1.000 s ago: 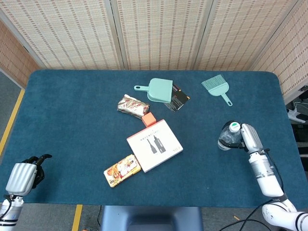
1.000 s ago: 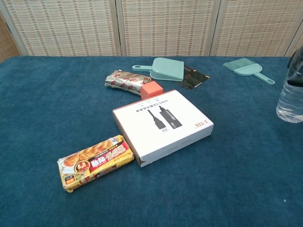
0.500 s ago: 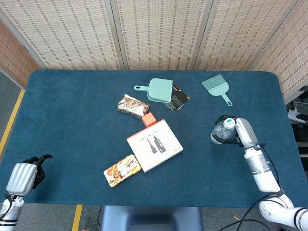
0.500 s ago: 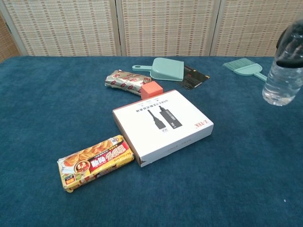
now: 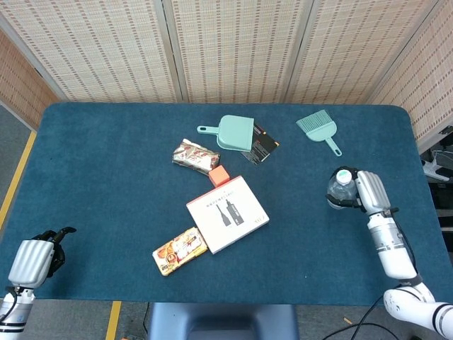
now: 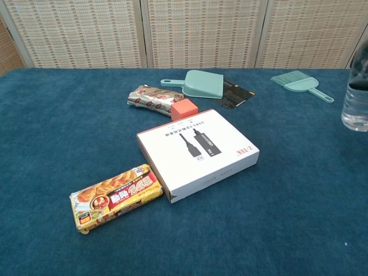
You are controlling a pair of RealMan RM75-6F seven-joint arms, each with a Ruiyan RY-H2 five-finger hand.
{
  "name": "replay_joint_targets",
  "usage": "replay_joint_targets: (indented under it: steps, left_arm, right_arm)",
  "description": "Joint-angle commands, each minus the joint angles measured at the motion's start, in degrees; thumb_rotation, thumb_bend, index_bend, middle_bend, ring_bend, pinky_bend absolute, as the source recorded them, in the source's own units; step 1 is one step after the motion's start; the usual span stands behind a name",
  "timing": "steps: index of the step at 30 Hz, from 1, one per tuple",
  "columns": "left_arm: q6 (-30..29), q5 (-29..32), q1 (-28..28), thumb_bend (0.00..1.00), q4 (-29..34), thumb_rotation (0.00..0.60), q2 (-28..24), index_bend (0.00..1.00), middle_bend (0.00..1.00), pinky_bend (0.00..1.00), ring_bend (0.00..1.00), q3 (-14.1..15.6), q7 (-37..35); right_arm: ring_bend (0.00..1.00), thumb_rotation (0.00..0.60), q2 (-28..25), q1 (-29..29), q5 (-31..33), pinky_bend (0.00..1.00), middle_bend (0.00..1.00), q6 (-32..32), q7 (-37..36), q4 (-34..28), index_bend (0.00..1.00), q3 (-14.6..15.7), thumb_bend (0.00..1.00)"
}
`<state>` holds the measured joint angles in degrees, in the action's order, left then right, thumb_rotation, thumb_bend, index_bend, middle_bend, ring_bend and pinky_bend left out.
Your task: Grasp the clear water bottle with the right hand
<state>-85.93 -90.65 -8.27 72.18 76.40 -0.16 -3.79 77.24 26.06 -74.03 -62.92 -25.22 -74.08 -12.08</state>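
The clear water bottle (image 5: 340,188) with a pale green cap is held upright by my right hand (image 5: 367,191) at the right side of the table. In the chest view only the bottle's (image 6: 356,100) lower part shows at the right edge, lifted off the blue cloth; the hand itself is cut off there. My left hand (image 5: 35,256) hovers over the near left corner of the table with its fingers curled in and nothing in it.
A white box (image 5: 227,213) lies mid-table with an orange block (image 5: 219,176) beside it, a snack pack (image 5: 180,250) to its near left and a wrapped bar (image 5: 195,156) behind. A green dustpan (image 5: 233,132), black card (image 5: 262,146) and green brush (image 5: 318,129) sit further back.
My right hand carried the bottle left and up half a second ago, then back to the right; it now sits further right than before, still held off the cloth.
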Motion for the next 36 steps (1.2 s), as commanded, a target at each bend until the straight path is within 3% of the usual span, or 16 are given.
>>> replay_joint_targets:
  steps: [1,11,15,19,23,29,36]
  left_arm:
    - [0.03,0.04,0.01,0.47,0.01,0.6,-0.01,0.31,0.47,0.6,0.42,-0.01,-0.02]
    - [-0.29,-0.26,0.05,0.47,0.39,0.6,-0.16,0.31,0.47,0.6,0.42,0.04,0.14]
    - [-0.14,-0.24,0.04,0.47,0.4,0.6,-0.14,0.31,0.46,0.6,0.42,0.11,0.16]
    - [-0.04,-0.19,0.03,0.47,0.42,0.6,-0.14,0.31,0.47,0.6,0.42,0.12,0.25]
    - [0.04,-0.19,0.01,0.47,0.29,0.6,-0.03,0.31,0.47,0.6,0.42,0.14,0.47]
    - [0.51,0.02,-0.03,0.47,-0.01,0.6,0.11,0.31,0.47,0.6,0.42,0.23,0.81]
    - [0.57,0.0,-0.01,0.47,-0.01,0.6,0.09,0.31,0.46,0.6,0.42,0.31,1.23]
  right_arm:
    - [0.59,0.6,2.46,0.5,-0.11,0.79,0.64,2.27,-4.01,4.08,0.74,0.63,0.32]
    - [0.59,0.6,-5.26,0.39,-6.09,0.79,0.64,-7.69,5.06,-14.9,0.74,-2.6,0.32]
    - [0.59,0.6,-5.52,-0.83,-4.32,0.79,0.64,-8.46,6.5,-15.47,0.74,-2.33,0.32]
    - [0.59,0.6,-2.9,-1.26,-1.32,0.79,0.64,-5.97,2.56,-8.65,0.74,-1.7,0.32]
    - [0.59,0.6,1.15,-0.86,-0.28,0.79,0.64,-0.85,-7.76,2.73,0.74,-0.63,0.32]
    - [0.59,0.6,8.31,0.33,-3.79,0.79,0.64,2.77,-21.6,19.73,0.74,1.73,0.32]
    - [0.59,0.6,14.19,1.02,-7.86,0.79,0.64,1.37,-29.18,32.09,0.73,4.04,0.32]
